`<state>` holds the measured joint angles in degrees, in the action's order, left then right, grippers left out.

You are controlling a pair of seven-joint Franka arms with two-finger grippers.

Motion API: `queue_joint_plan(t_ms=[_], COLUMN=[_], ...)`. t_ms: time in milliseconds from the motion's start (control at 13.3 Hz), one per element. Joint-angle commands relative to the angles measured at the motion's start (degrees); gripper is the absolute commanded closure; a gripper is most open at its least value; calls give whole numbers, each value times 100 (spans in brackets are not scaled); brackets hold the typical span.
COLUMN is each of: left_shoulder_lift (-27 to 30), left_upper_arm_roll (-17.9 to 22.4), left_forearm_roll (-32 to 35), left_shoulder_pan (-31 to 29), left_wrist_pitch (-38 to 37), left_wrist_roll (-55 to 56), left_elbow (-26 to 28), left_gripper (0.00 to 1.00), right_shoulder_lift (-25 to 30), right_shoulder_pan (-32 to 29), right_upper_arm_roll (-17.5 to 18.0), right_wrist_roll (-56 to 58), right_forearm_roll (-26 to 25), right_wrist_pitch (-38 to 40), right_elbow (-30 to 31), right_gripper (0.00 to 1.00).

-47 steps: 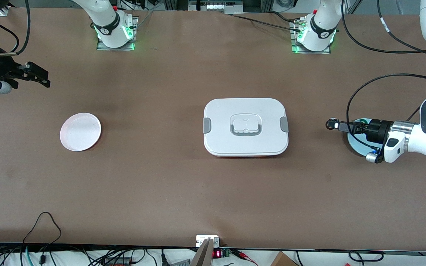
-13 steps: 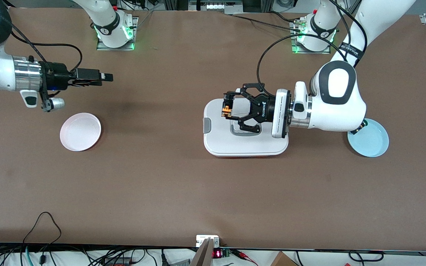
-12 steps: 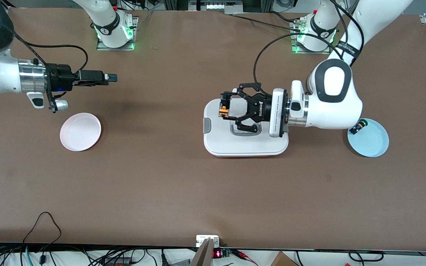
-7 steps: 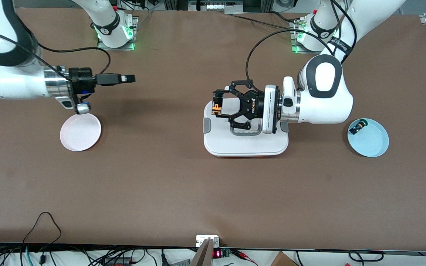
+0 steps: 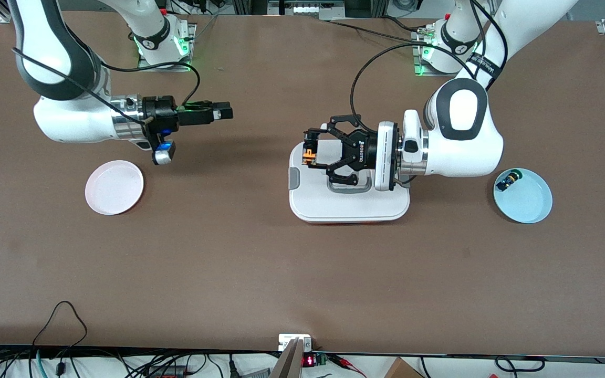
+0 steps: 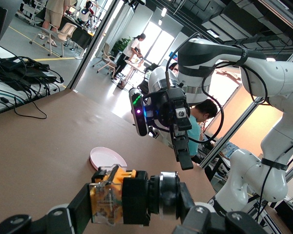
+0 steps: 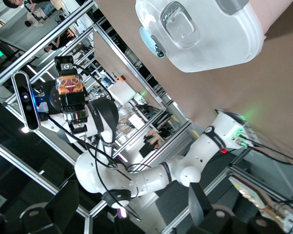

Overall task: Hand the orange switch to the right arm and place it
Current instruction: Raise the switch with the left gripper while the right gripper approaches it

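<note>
The orange switch (image 5: pixel 310 156) has a black body and an orange-and-clear block at one end. My left gripper (image 5: pixel 311 152) is shut on it, holding it sideways in the air over the white box's end nearest the right arm. In the left wrist view the orange switch (image 6: pixel 129 197) lies across between the fingers (image 6: pixel 78 210). My right gripper (image 5: pixel 225 112) hangs above bare table, between its base and the box, pointing at the switch. Its fingers (image 7: pixel 201 204) stand wide open with nothing between them. That view shows the switch (image 7: pixel 70 86) straight ahead, still apart.
A white lidded box (image 5: pixel 381 205) with grey clasps sits mid-table. A pink plate (image 5: pixel 114 187) lies toward the right arm's end. A light blue dish (image 5: pixel 528 202) toward the left arm's end holds a small green-faced button (image 5: pixel 508 181).
The right arm has swung in from the table's end toward the box, its gripper open throughout. The left gripper moved the switch up and well across toward the right arm, then held.
</note>
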<state>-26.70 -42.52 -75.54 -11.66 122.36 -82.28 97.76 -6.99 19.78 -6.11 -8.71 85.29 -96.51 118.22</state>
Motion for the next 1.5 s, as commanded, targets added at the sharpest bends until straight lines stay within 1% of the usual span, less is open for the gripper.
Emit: queue_joint_plan(t_ms=[0,75,301,376,451,676,827,977,1052,1127,1202,1428], left_shoulder_lift=[182,182,182,182,182,182,182,182,182,182,182,182], left_upper_arm_roll=[-37,-37,-37,-37,-37,-29,-29,-37,-29,-37,-29,-37], left_forearm_roll=[-233,-233,-233,-233,-233,-233,-233,-233,-233,-233,-233,-233], left_shoulder_pan=[-81,-82,-82,-82,-90,-90,-90,-90,-90,-90,-90,-90], left_wrist_pitch=[60,34,16,16,16,7,7,7,7,7,7,7], left_wrist_roll=[-201,-201,-201,-201,-201,-209,-209,-209,-209,-209,-209,-209], left_elbow=[173,173,208,208,208,226,217,217,217,217,217,217], left_gripper=[99,99,99,99,99,99,99,99,99,99,99,99], right_shoulder_lift=[-267,-320,-373,-382,-434,-548,-566,-750,-890,-996,-1041,-1067], right_shoulder_pan=[228,307,798,921,984,1063,1317,1415,1441,1467,1485,1433], right_upper_arm_roll=[-31,-31,-31,-31,-31,-22,-4,5,5,5,5,5], right_wrist_roll=[-69,-70,-209,-262,-341,-728,-711,-746,-755,-746,-738,-746], right_forearm_roll=[698,891,1620,1745,1833,1842,1842,1860,1999,2262,2395,2422], right_wrist_pitch=[-69,-200,-700,-833,-912,-983,-1333,-1589,-1607,-1677,-1773,-1853], right_elbow=[-45,-63,-115,-115,-176,-422,-475,-817,-984,-1055,-1082,-1161], right_gripper=[0,0,0,0,0,0,0,0,0,0,0,0])
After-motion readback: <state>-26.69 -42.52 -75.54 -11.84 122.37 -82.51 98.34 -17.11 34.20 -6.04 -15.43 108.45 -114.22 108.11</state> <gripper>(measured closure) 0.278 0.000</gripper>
